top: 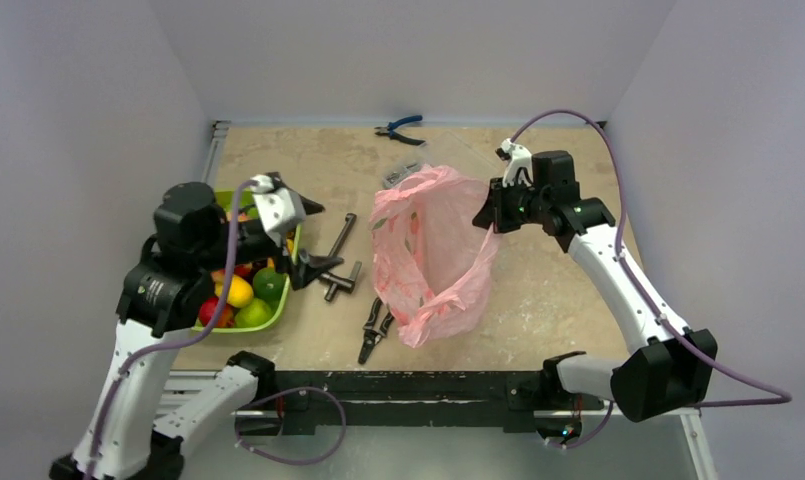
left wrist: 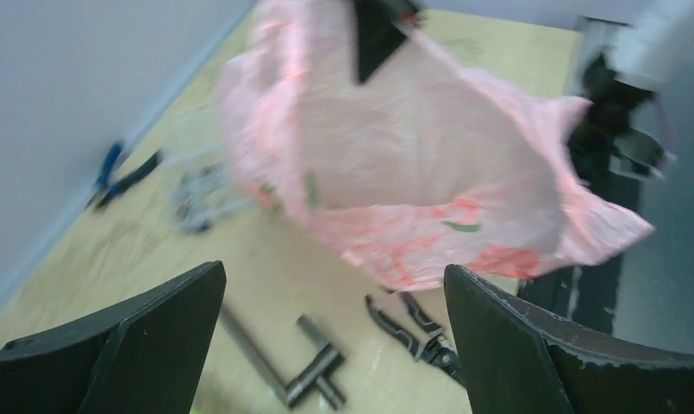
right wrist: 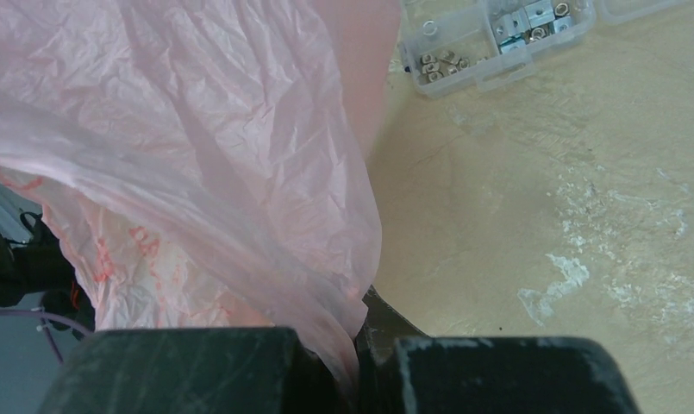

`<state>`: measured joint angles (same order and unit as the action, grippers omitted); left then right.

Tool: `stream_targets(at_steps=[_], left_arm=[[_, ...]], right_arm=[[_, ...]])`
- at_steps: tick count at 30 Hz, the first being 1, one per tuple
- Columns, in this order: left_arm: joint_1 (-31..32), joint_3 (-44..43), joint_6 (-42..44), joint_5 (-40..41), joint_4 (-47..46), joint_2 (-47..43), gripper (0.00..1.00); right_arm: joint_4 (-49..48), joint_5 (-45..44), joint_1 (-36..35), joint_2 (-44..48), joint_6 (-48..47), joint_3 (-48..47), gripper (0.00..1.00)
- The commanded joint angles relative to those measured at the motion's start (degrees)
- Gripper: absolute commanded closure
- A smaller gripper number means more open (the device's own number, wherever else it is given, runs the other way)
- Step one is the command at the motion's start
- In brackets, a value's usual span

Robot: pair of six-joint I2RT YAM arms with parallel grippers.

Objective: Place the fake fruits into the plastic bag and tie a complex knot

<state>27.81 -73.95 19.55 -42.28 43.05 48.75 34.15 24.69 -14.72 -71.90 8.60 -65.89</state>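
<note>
1. Left pincer (top: 313, 238) of mine hangs spread wide and empty, high over the table, its fingers past the right edge of the lime-green oblong tray (top: 240, 329).
2. Small glossy plastic fruits (top: 243, 298), red, yellow and green, lie heaped in that tray; I see none in the bag.
3. Thin translucent pink plastic bag (top: 428, 250) stands mouth-open in the middle of the tabletop (top: 558, 300), untied.
4. Right pincer (top: 493, 215) is clamped on its rim; I judge filling and knotting both remain.

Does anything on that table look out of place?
Yes: black pliers lie loose by the near corner of the pink bag, and a T-shaped wrench to its left. Such tools seem odd beside toy fruit.
</note>
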Motion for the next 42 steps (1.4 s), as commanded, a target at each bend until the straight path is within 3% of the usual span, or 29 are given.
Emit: stream_targets(at_steps=[1, 5, 8, 10, 15, 20, 25, 33, 42], left_arm=[[-22.00, -2.34, -10.52, -3.48, 11.70, 0.40, 0.00], [-41.32, -2.51, 3.29, -1.41, 25.05, 4.81, 0.00], [-51.02, -3.65, 11.62, 0.69, 30.11, 9.60, 0.02], [-53.42, -4.99, 19.75, 2.76, 33.82, 12.89, 0.09], [-53.59, -1.62, 40.78, 5.35, 40.67, 14.59, 0.20], [-50.52, 5.27, 65.68, 9.25, 43.53, 12.94, 0.21], [-49.25, 11.06, 82.53, 14.21, 41.02, 15.16, 0.20], [-50.01, 13.11, 95.64, 20.31, 39.61, 20.88, 0.26], [-50.04, 20.43, 100.97, 24.80, 32.85, 21.41, 0.26]], right_arm=[[-2.10, 1.69, -0.04, 2.17, 1.35, -1.49, 1.00], [-2.08, 2.06, -0.01, 2.55, 1.33, -0.97, 1.00], [-1.90, 2.26, -0.09, 2.76, 1.37, -0.81, 1.00], [-1.96, 2.32, -0.09, 2.92, 1.12, -0.74, 1.00], [-1.81, 2.30, -0.09, 2.99, 0.99, -0.28, 1.00], [-1.96, 2.69, -0.13, 2.62, 1.01, -0.12, 1.00], [-1.91, 2.64, -0.13, 2.59, 0.94, -0.27, 1.00], [-1.98, 2.55, -0.13, 2.69, 0.73, 0.41, 1.00], [-1.94, 3.03, -0.09, 1.85, 0.63, 0.15, 1.00]])
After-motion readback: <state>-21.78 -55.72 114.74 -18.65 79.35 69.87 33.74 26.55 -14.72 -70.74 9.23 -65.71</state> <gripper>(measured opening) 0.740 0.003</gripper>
